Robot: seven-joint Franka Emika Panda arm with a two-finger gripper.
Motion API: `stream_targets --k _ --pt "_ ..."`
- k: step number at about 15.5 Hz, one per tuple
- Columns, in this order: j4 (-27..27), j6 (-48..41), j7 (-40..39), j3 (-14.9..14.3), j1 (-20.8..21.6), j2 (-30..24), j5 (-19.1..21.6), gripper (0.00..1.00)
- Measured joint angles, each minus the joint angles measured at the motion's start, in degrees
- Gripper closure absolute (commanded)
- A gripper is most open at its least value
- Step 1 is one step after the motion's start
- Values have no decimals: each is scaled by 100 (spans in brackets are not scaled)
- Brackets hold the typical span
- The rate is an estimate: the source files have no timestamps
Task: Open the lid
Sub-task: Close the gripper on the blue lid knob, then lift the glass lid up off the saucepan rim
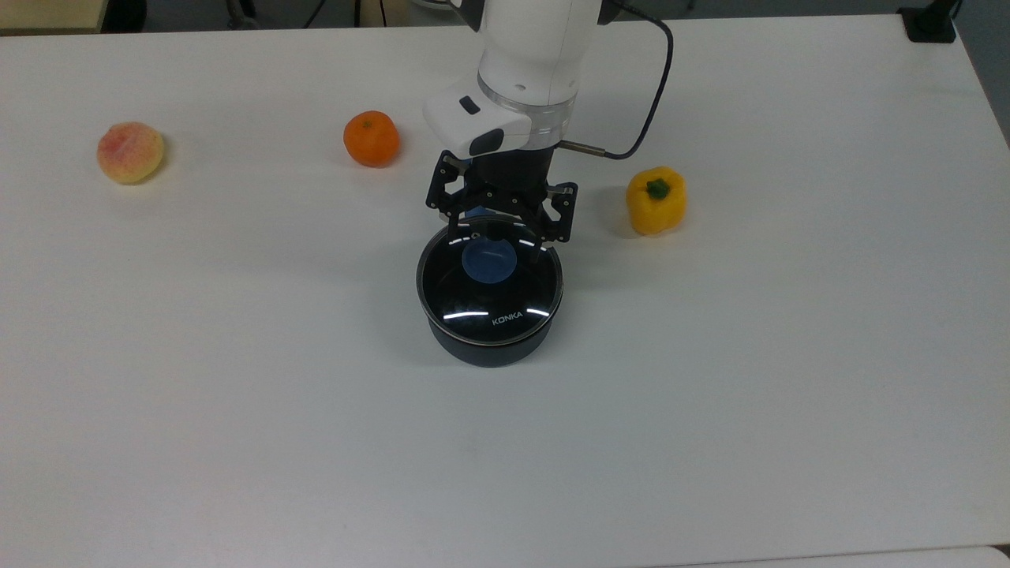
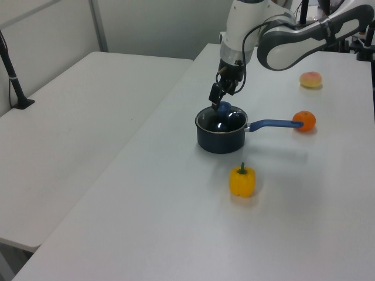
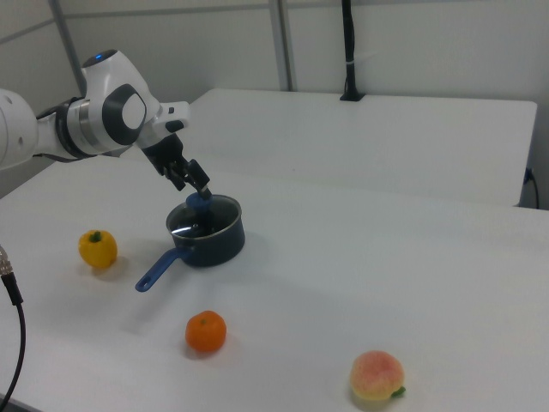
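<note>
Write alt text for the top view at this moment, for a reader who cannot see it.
A white robot arm holds its open gripper just over the blue knob of a glass lid that sits closed on a dark saucepan at the middle of a white table. A peach and an orange lie toward the top view's left, a yellow pepper toward its right.
</note>
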Motion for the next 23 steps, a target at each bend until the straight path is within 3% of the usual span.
stream_targets --k 5,7,10,15,17,23 --pt "0 0 160 0 -29 155 -97 0" --pt "1 0 194 0 -44 185 -113 14" --pt "1 0 200 0 -57 198 -115 56" --pt "11 4 209 16 -54 197 -122 86" --pt "10 4 209 23 -54 197 -123 94" --pt "12 4 209 29 -55 197 -124 95"
